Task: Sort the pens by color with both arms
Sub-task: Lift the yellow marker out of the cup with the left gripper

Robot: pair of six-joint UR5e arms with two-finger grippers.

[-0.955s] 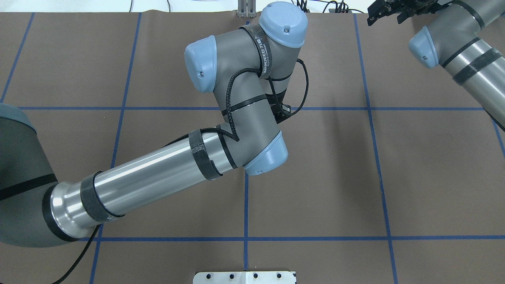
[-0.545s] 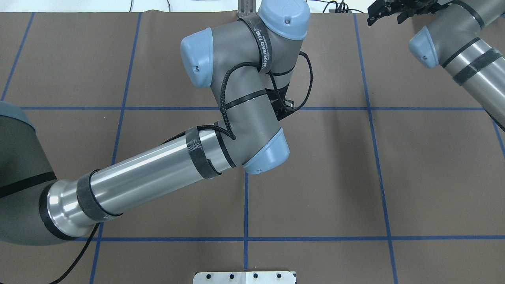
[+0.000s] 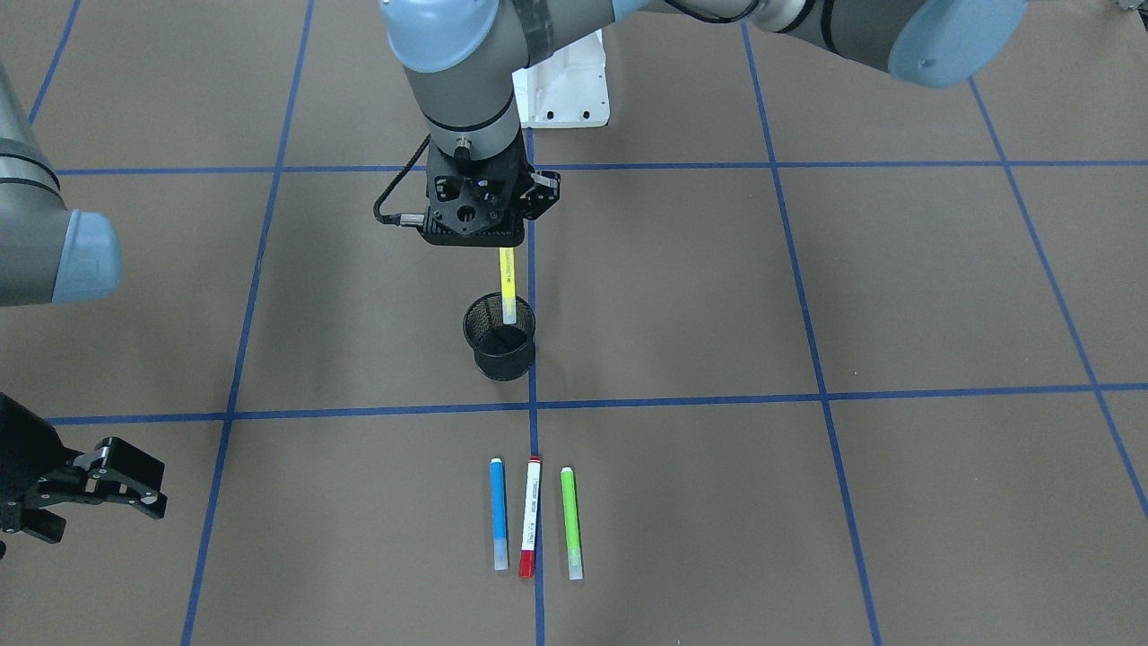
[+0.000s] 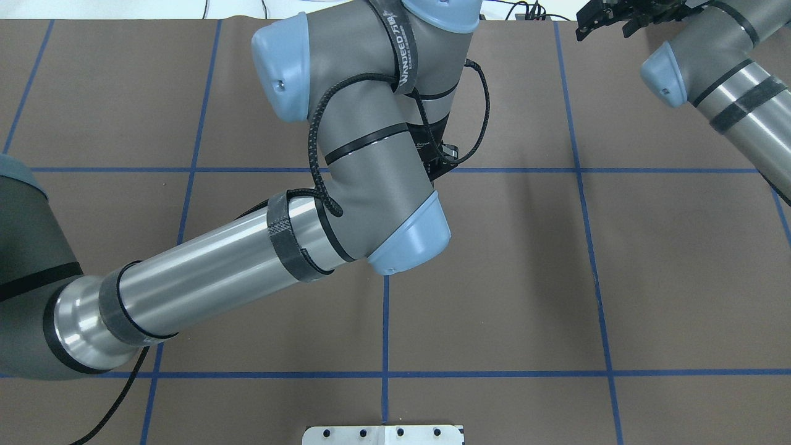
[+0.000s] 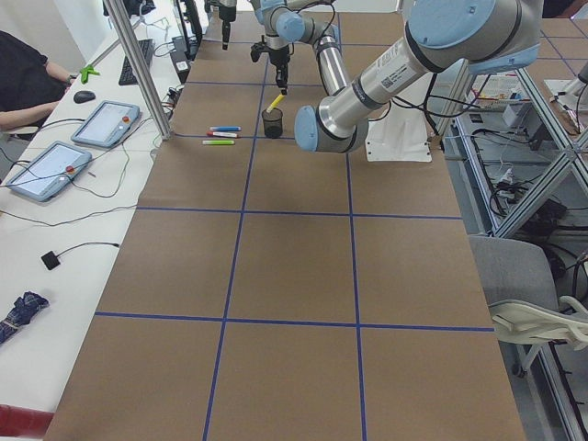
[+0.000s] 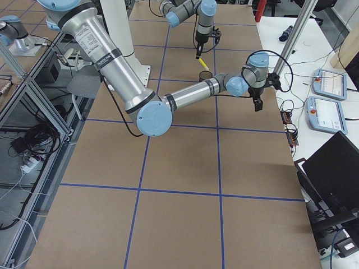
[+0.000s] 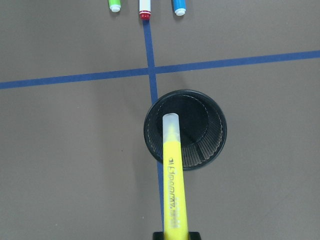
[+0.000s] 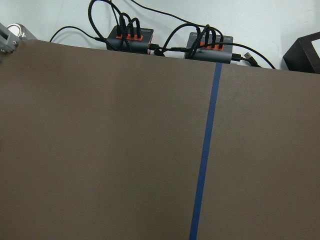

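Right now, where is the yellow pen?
In the front-facing view, centre: the yellow pen hangs from the left gripper, cap down over the mouth of the black cup.

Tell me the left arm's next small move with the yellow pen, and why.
Probably raise it slightly: the left gripper holds the yellow pen with its pale cap at the mouth of the black mesh cup; the cup looks otherwise empty, and the blue pen, white pen and green pen lie in a row.
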